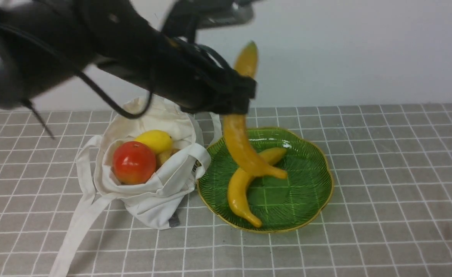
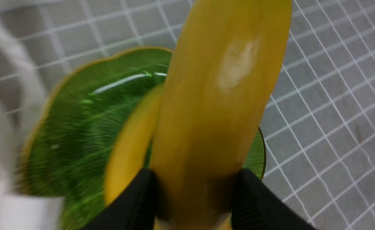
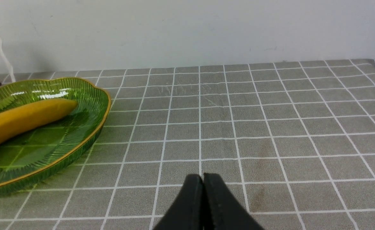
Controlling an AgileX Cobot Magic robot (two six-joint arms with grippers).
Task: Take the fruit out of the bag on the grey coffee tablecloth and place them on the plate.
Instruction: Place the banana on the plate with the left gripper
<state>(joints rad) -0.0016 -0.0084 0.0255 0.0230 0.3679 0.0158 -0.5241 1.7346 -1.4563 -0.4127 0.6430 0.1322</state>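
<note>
- Done: one banana (image 1: 242, 196) has been placed on the plate (image 1: 310, 200), where it lies alone on the green glass.
- Under way: a second banana (image 2: 219, 95) is pinched in the left pincer (image 2: 195, 188) and is held above the plate, tilted, with its green tip raised; this one can be judged as nearly delivered, with only lowering and release called for.
- Left: the red fruit (image 1: 134, 162), the lemon (image 1: 154, 141) and a brownish fruit (image 1: 165, 157) are seen in the mouth of the bag (image 1: 153, 200), beside the plate on the cloth (image 1: 384, 231). Whether more is hidden deeper inside cannot be told.
- Not engaged: the right pincer (image 3: 202, 177) is seen with its tips pressed together, nothing held.
- Overall: the task is judged to be under half finished, since three visible fruits must still be taken out.
</note>
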